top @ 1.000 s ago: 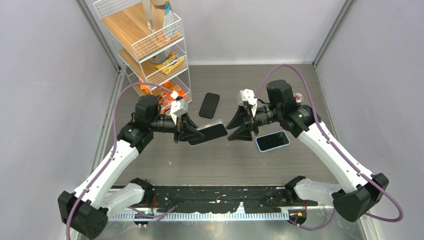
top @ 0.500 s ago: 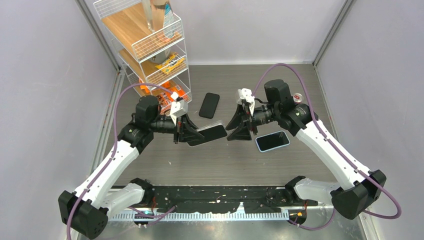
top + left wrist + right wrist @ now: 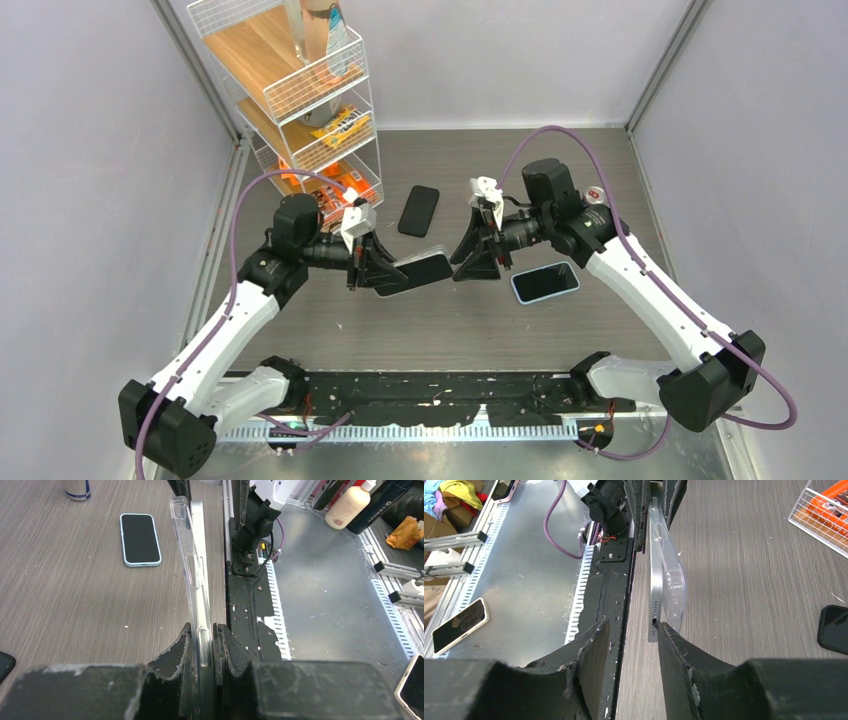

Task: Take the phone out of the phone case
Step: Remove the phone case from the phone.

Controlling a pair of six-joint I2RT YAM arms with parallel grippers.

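A silver phone (image 3: 425, 268) in a clear case is held edge-on above the table's middle. My left gripper (image 3: 390, 272) is shut on its left end; in the left wrist view both pads pinch the cased phone (image 3: 197, 570) at the gripper (image 3: 202, 639). My right gripper (image 3: 468, 262) is open at the phone's free end. In the right wrist view the gripper (image 3: 631, 625) straddles the end of the phone (image 3: 655, 580). The tip of its right finger (image 3: 674, 642) touches the phone's bottom edge, at the seam with the clear case (image 3: 675, 587). The left finger stands apart.
A black phone (image 3: 419, 210) lies on the table behind the held one. A phone in a light-blue case (image 3: 545, 282) lies face up under the right arm. A wire rack with snacks (image 3: 300, 90) stands at the back left. A small can (image 3: 597, 194) stands behind the right arm.
My right gripper has narrowed a little at the phone's free end. My left gripper with the phone has shifted only slightly.
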